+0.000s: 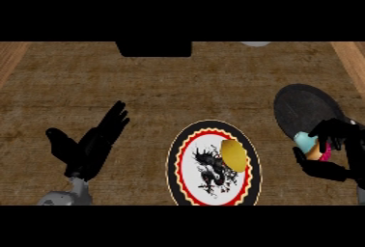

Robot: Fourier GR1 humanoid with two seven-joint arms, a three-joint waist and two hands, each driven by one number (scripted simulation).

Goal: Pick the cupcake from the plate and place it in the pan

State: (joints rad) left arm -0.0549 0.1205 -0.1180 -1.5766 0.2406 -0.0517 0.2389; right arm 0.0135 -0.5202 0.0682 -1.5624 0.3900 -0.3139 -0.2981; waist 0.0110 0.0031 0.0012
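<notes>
Holds the cupcake [308, 143] in the right hand [335, 144] at three o'clock, fingers above and thumb below curled round its pale blue wrapper. Keeps it off the plate [179, 144], right at the six-o'clock edge of the dark pan [303, 108] at two o'clock. Shows a yellow rounded item [234, 155] on the plate's three-o'clock side, with the plate itself at six o'clock. Rests the left hand [89, 144] open at nine o'clock, fingers straight, pointing toward one o'clock, holding nothing.

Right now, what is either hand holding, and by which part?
The right hand holds the cupcake, fingers and thumb curled round opposite sides; the left hand holds nothing.
</notes>
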